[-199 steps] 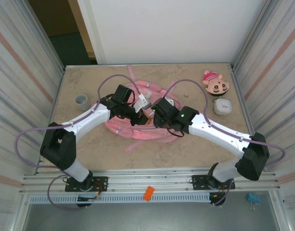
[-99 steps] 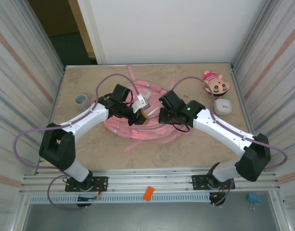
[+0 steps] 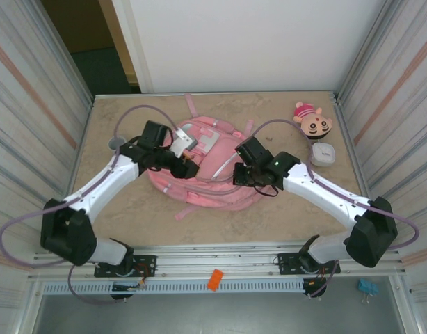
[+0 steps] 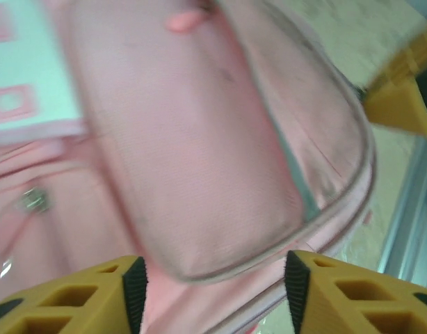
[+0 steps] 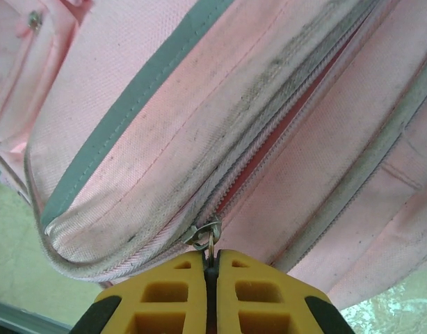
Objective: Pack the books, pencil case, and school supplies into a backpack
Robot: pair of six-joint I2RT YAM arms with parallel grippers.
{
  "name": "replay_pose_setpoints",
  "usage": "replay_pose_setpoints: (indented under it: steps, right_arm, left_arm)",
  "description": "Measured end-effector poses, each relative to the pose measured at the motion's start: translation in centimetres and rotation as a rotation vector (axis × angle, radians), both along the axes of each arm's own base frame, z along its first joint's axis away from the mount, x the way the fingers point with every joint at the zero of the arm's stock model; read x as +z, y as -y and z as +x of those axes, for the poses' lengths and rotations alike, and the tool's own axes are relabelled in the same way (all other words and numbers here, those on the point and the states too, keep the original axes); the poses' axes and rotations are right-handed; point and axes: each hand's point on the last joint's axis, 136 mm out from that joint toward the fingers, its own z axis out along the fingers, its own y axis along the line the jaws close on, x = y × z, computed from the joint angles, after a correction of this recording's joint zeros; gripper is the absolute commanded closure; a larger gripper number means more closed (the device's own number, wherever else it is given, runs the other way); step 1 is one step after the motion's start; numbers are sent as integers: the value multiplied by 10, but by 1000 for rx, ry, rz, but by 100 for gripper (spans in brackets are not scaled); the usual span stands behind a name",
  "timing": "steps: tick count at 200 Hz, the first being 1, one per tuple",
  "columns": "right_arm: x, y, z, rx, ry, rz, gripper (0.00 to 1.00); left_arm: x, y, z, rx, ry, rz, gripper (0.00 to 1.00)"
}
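Pinching the zip pull (image 5: pixel 205 236) on the backpack (image 3: pixel 213 188), mid-tabletop (image 3: pixel 220 226), with my right hand (image 5: pixel 210 261); my left hand (image 4: pixel 213 275) hangs open above it.

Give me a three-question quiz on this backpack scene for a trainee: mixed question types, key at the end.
1. True or false: the right claw is shut on the zip pull of the pink backpack.
2. Which thing lies nearest the doll head? A) grey cup B) small white box C) orange clip
3. Fill in: over the backpack, the left claw has its jaws ____.
Key: 1 true; 2 B; 3 open.
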Motion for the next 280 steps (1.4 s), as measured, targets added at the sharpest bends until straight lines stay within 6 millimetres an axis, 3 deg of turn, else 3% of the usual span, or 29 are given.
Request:
replay_pose_setpoints:
  steps: [33, 64, 109, 140, 189, 211, 238, 280]
  right_arm:
    - [-2, -5, -5, 16, -4, 3, 100]
    - [-2, -12, -10, 22, -7, 15, 100]
    - [-1, -23, -20, 45, -10, 28, 100]
    - [-1, -33, -24, 59, -7, 44, 100]
    - [-10, -55, -28, 73, -22, 62, 100]
    - [-13, -61, -26, 73, -30, 61, 100]
    - [-9, -68, -21, 76, -32, 73, 100]
    - [-14, -70, -19, 78, -61, 79, 100]
  left_arm:
    - [-2, -46, 0, 348, -129, -29, 35]
    - [-42, -85, 0, 620, -331, -37, 35]
    - [-89, -82, 7, 724, -528, -27, 35]
    - [-107, -75, 31, 760, -604, -8, 33]
    - [-84, -57, 128, 767, -497, -84, 33]
    - [-64, -53, 147, 763, -446, -127, 33]
    - [-38, -50, 137, 784, -461, -208, 35]
    - [2, -52, 67, 875, -602, -407, 40]
